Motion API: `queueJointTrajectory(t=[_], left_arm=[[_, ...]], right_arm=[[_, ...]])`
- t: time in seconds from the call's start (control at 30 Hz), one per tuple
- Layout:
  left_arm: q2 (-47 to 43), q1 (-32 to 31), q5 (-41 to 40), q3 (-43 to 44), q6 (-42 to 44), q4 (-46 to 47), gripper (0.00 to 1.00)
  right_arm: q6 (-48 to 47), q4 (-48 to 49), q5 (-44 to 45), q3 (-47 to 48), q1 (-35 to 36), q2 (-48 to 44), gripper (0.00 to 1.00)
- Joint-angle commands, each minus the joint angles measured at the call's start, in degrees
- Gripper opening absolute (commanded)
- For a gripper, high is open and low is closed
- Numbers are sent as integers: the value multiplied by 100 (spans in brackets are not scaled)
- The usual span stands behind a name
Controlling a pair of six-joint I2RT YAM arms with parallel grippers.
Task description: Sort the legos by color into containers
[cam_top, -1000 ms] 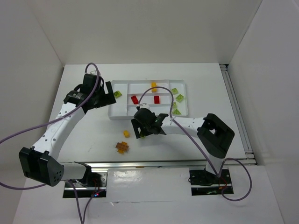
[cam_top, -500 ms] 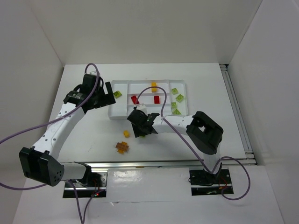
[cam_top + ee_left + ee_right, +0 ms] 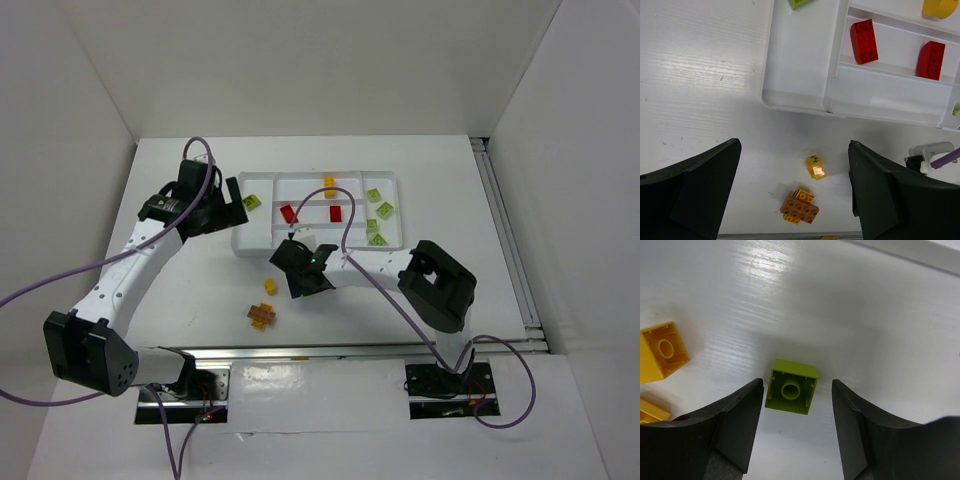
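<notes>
The white tray [image 3: 255, 240] holds a pale green brick [image 3: 251, 202] at the left, two red bricks [image 3: 289, 213] in the middle, a yellow one [image 3: 329, 185] at the back and green ones [image 3: 385, 210] at the right. My right gripper [image 3: 303, 280] is open just in front of the tray. In the right wrist view a green brick [image 3: 791, 392] lies upside down on the table between its fingers [image 3: 737, 425], touching neither. My left gripper [image 3: 222, 205] is open and empty, high over the tray's left end. In the left wrist view [image 3: 794, 145] the tray [image 3: 800, 100] and the red bricks [image 3: 864, 41] show.
A small yellow brick [image 3: 270, 287] and an orange-and-yellow brick cluster [image 3: 261, 316] lie on the table left of my right gripper. They also show in the left wrist view [image 3: 815, 166] [image 3: 799, 206]. The yellow brick [image 3: 662, 350] is at the left of the right wrist view.
My right gripper has moved a little left along the tray's front edge, and its arm has folded in. The left arm has barely moved.
</notes>
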Motion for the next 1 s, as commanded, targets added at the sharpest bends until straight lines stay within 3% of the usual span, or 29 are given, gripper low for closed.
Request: queueJointTrajectory(t=[0.0,0.1,0.23,0.3,0.43,0.57,0.73,0.97], left_arm=[[6,26,58,-16,122,112,99],[6,26,111,-16,175,112,99],[6,26,58,36,175,112,99],[6,26,-3,36,175,112,99],[84,140,-161,142,307,112,99],[497,430,-662,362,-43,-467,99],[288,974,-497,-51,-326,-530,97],[-99,1423,-13,-482,-379,-530,96]], right_arm=[[-11,150,120,2,57,-121,64],[-65,150,120,133,57,19,55],[-65,150,181,186,57,19,29],[-126,80,251,239,57,-33,25],[-450,-52,367,502,-92,-454,25],[-1161,589,-133,1028,-575,-587,25],[-1488,1072,-809,2022,-1138,9,25],[-1655,1154,-1453,4139,-1323,1756,28]])
